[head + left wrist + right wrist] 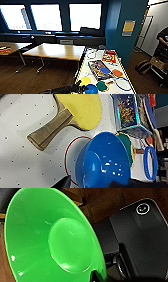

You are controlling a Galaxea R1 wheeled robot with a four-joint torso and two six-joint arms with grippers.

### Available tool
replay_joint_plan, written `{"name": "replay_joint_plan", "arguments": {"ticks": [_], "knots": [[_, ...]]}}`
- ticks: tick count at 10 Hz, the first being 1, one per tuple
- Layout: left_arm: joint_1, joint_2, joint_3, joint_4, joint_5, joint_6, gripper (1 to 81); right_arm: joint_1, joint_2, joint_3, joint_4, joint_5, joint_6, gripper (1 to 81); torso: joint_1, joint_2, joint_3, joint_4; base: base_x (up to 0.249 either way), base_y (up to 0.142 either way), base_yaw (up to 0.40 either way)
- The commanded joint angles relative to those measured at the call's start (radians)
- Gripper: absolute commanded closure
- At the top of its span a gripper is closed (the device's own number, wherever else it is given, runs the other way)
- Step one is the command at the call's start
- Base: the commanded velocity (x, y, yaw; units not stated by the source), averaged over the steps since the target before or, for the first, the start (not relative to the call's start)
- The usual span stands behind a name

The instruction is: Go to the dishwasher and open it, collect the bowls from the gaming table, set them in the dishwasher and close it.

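Counter (pixel 125 72) w/ the yellow-black edge is right ahead of you. Blue bowl (pixel 105 161) sits on it right at your left jaws (pixel 81 88), rim facing them, can't tell if they're clenched yet. Right jaws are already grasping the green bowl (pixel 50 243) by its rim, so left arm's the one.

Around the blue bowl (pixel 91 89) you are working in a crowded patch of the gaming table (pixel 124 70). The left gripper (pixel 81 88) is sitting against the bowl's near-left side. The yellow paddle (pixel 85 80) is lying just beyond the bowl to its left, and the green paddle (pixel 101 86) is lying just beside it on the right, so both flanks are blocked. The game box (pixel 98 68) is closing off the far side of the bowl, and the blue-rimmed racket (pixel 123 83) is lying further right. Left of the bowl, past the table edge, bare wooden floor (pixel 45 76) is giving you open room.
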Motion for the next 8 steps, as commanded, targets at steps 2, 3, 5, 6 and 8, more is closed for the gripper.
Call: {"name": "replay_joint_plan", "arguments": {"ticks": [2, 3, 5, 6, 8], "knots": [[-0.138, 0.014, 0.014, 0.000, 0.014, 0.017, 1.0, 0.054, -0.026, 0.027, -0.016, -0.106, -0.004, 81.1, 0.000, 0.000, 0.000, 0.000, 0.000, 0.000, 0.000], [-0.135, 0.018, 0.014, 0.000, 0.013, 0.025, 1.0, 0.052, -0.026, 0.027, -0.016, -0.106, -0.004, 81.1, 0.000, 0.000, 0.000, 0.000, 0.000, 0.000, 0.000], [-0.130, 0.024, 0.012, 0.002, 0.011, 0.026, 1.0, 0.054, -0.025, 0.018, -0.013, -0.129, -0.004, 81.1, 0.000, 0.000, 0.000, 0.000, 0.000, 0.000, 0.000], [-0.129, 0.029, 0.006, 0.002, 0.011, 0.026, 1.0, 0.052, -0.022, 0.010, -0.015, -0.134, -0.004, 81.1, 0.000, 0.000, 0.000, 0.000, 0.000, 0.000, 0.000], [-0.129, 0.032, 0.003, 0.000, 0.011, 0.026, 1.0, 0.052, -0.020, 0.010, -0.015, -0.135, -0.004, 81.1, 0.000, 0.000, -0.062, 0.000, 0.000, 0.000, 0.000]]}}
